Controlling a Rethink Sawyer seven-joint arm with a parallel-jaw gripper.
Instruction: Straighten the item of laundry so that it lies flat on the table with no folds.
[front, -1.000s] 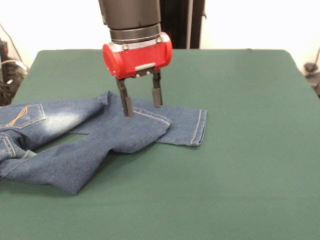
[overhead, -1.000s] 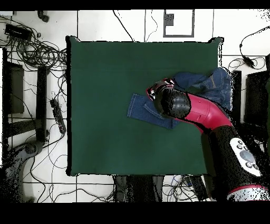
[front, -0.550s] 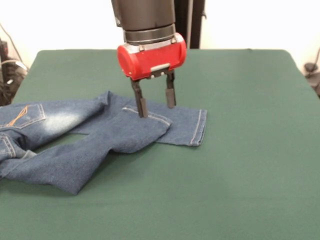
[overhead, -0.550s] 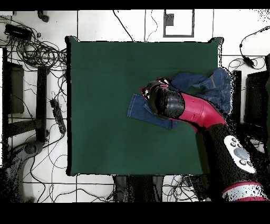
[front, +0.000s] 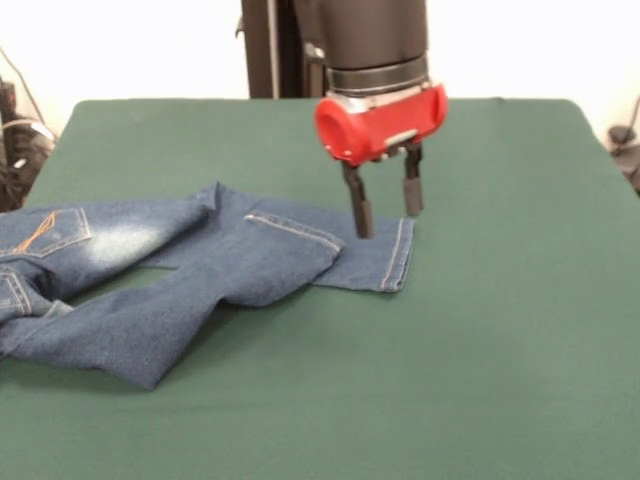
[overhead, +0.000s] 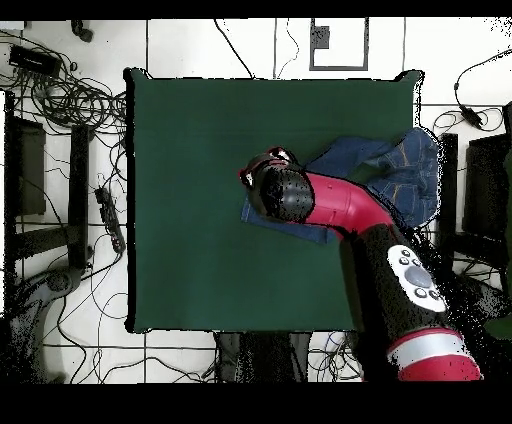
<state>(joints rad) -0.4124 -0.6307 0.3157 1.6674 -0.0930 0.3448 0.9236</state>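
The jeans (front: 190, 270) lie crumpled on the green surface (front: 500, 330), one leg folded across the other, the waistband and orange-stitched pocket (front: 45, 232) well off to the side of the hand (front: 385, 212). The under leg stretches out flat, and its hem (front: 398, 255) sits just below the hand. The hand hangs over that hem, fingers (front: 361, 210) parted and grasping nothing; the tips are well clear of the denim. From overhead, the red arm (overhead: 350, 210) crosses above the jeans (overhead: 400, 165), hiding the hand.
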